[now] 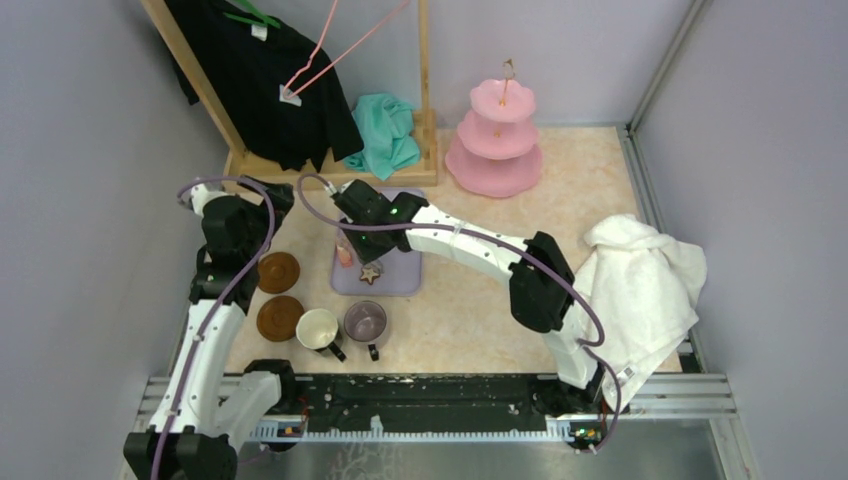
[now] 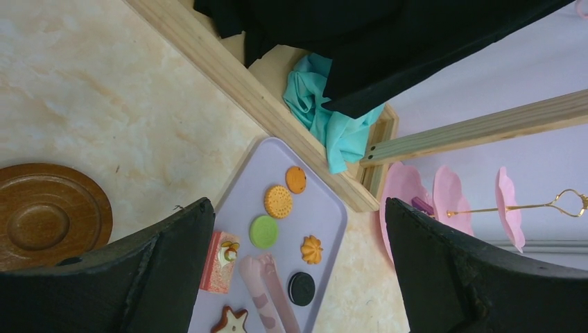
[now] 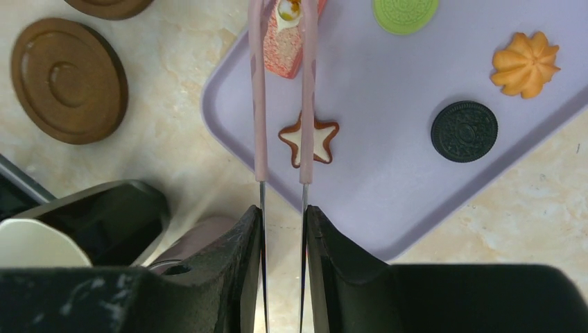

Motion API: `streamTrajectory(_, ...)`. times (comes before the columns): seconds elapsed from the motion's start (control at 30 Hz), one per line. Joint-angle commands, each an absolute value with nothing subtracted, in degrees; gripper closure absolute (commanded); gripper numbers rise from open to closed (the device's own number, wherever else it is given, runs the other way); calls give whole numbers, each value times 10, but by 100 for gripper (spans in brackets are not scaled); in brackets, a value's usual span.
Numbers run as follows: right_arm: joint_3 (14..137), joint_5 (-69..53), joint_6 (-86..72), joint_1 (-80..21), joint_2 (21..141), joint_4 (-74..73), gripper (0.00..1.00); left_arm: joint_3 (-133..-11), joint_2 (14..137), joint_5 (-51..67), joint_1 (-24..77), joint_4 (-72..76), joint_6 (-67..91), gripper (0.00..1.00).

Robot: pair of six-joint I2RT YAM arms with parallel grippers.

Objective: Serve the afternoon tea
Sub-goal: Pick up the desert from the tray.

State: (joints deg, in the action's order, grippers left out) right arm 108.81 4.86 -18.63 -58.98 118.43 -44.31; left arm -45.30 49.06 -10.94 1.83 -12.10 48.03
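My right gripper (image 3: 283, 215) is shut on pink tongs (image 3: 258, 104), whose arms straddle a pink cake slice (image 3: 281, 48) on the lavender tray (image 3: 388, 187). A star cookie (image 3: 322, 139) lies under the tongs. A black round (image 3: 464, 131), an orange swirl (image 3: 525, 64) and a green round (image 3: 405, 10) lie to the right. My left gripper (image 2: 297, 208) is open and empty, high above the table, left of the tray. The cream mug (image 1: 317, 328) and purple mug (image 1: 365, 320) stand near the front, beside two brown coasters (image 1: 278, 271). The pink three-tier stand (image 1: 495, 140) is at the back.
A wooden clothes rack (image 1: 330, 165) with a black shirt and a teal cloth (image 1: 385, 135) stands behind the tray. A white towel (image 1: 640, 290) lies at the right edge. Grey walls close in both sides.
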Motion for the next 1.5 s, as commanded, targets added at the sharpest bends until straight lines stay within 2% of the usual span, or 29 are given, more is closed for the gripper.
streamTrajectory(0.0,1138,31,-217,-587,1193,-462,72,-474,478,-119,16,-127,480,3)
streamTrajectory(0.6,1186,22,-244,-597,1240,-495,70,-471,458,-119,16,-136,480,2)
streamTrajectory(1.47,1234,13,-251,-598,1286,-524,61,-465,456,-111,16,-134,484,2)
